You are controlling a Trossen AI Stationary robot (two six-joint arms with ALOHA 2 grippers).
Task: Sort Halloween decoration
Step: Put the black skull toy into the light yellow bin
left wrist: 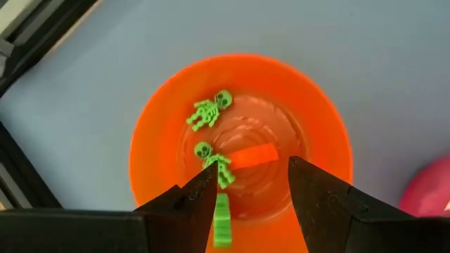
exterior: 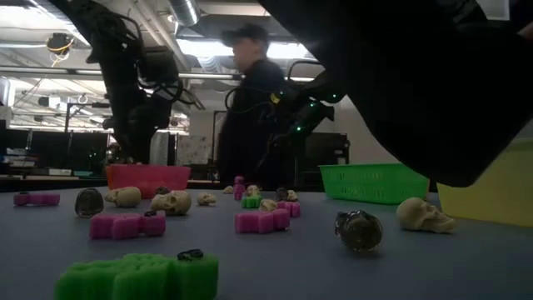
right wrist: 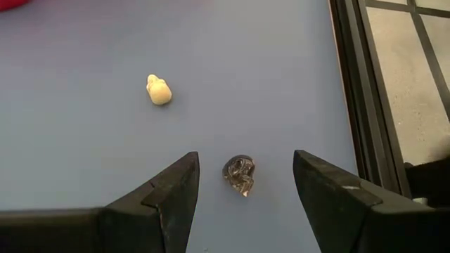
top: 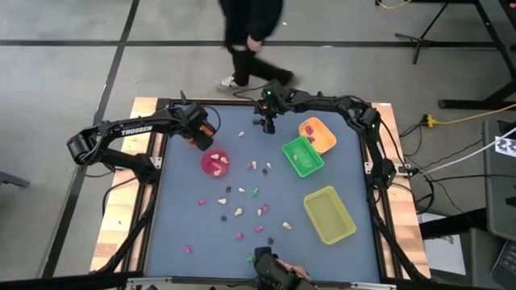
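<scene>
We're over the far edge of the blue-grey tabletop [top: 193, 234] with the right tool [right wrist: 242, 193], its two dark fingers spread wide and holding nothing, and right between them sits a small dark, glossy skull trinket [right wrist: 239, 175], lying on the surface just ahead of the fingertips. That's the relation we care about: the skull lies almost dead centre in the gap, a touch nearer one finger than the other, so a straight drop looks like all we'd need. It's a roundish lump, no real long axis to line up with, so wrist angle shouldn't matter much. A cream-white skull [right wrist: 159, 90] lies farther out, well apart from the dark one, and shouldn't get in the way. In the overhead view the right tool [top: 267, 122] hangs near the back rail, just beside the orange tray [top: 326, 138] and the green basket tray [top: 314, 166]. Over on the other side, the left tool [left wrist: 253, 190] hovers above the round orange plastic cup [left wrist: 323, 151], fingers parted and empty, with little green skeleton figures [left wrist: 209, 111] lying inside on the cup's floor. The rest of the trinkets are scattered mid-table, closer to neither arm. For this dark skull, the right arm is clearly our nearer one.
</scene>
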